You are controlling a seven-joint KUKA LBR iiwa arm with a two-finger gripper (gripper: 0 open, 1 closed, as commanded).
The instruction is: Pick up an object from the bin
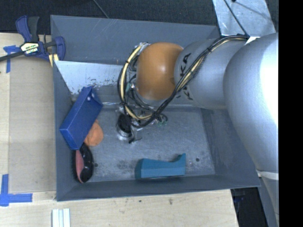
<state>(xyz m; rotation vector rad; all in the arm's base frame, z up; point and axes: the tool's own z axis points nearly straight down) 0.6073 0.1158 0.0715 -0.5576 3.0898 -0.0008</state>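
Note:
My gripper [127,130] hangs low over the middle of the bin floor, below the orange dome, with bare floor beneath it. To its left lies a small orange lump [94,135], partly under a blue box [80,117] that leans on the left wall. A teal block with a raised end [160,168] lies along the near wall, below and right of the gripper. A black and pink oval thing [83,164] sits in the near left corner.
The arm and its cables cover the bin's right and far part. Open floor lies between the gripper and the teal block.

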